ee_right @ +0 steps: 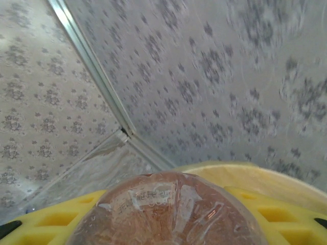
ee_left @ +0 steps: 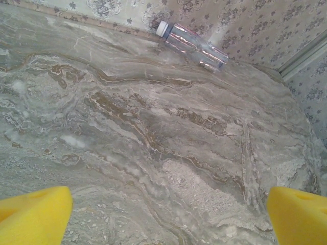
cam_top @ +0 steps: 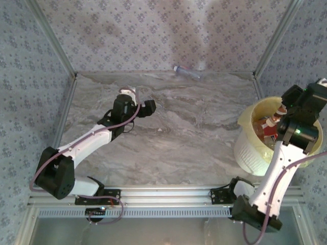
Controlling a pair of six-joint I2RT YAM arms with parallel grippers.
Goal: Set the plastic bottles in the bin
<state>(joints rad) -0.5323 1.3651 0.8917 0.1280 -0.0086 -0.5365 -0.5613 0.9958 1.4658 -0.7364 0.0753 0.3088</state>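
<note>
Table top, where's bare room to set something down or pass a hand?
Bare marble spans the table's middle, from the left fingers across to the bin, and back to the far wall, bar the lone bottle lying there. Crowded: the bin's mouth, bottles inside and the right fingers holding a reddish-brown bottle above it.

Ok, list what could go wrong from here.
1. The right gripper holds a reddish-brown bottle above the bin. If it is released too near the rim, it might glance off and land on the table.
2. The far bottle lies on its side against the back wall, well beyond the open left gripper. It may roll when touched, and the wall leaves little room for a finger behind it.
</note>
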